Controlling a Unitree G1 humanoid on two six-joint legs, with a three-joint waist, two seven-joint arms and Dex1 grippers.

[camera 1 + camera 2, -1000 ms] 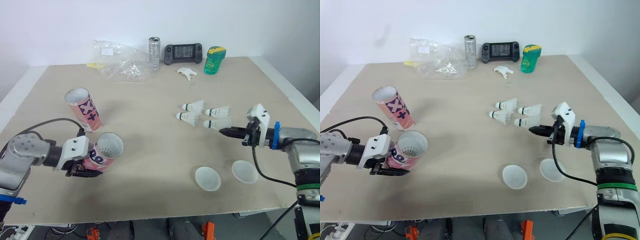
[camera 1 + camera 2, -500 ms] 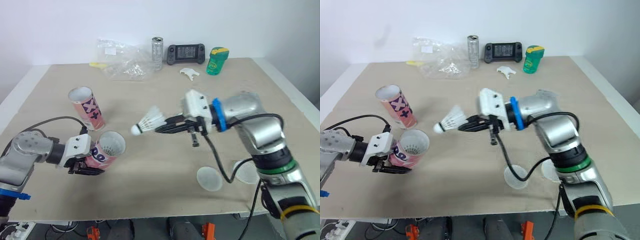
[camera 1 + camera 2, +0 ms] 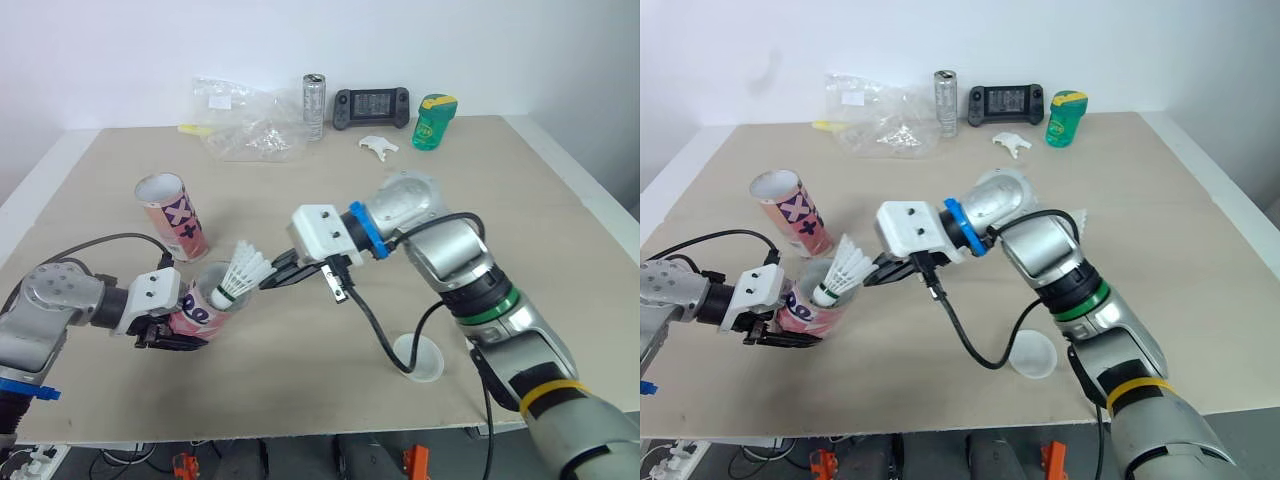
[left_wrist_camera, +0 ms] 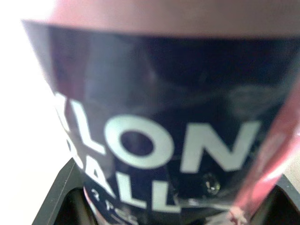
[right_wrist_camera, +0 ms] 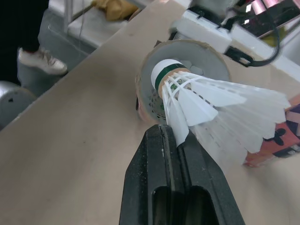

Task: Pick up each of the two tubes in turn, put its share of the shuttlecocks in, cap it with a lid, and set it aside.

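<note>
Two tubes: upright tube (image 3: 176,216) stands on the bench (image 3: 480,180); tilted tube (image 3: 192,319) clamped in left fingers (image 3: 165,341) (closed round its body); right fingers (image 5: 161,154) pinch shuttlecock (image 3: 238,274) by feathers, cork at the tilted tube's mouth.

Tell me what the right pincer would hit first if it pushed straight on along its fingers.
Probably the open mouth of the tube in the left pincer; the shuttlecock in the right pincer points cork-first into it.
</note>
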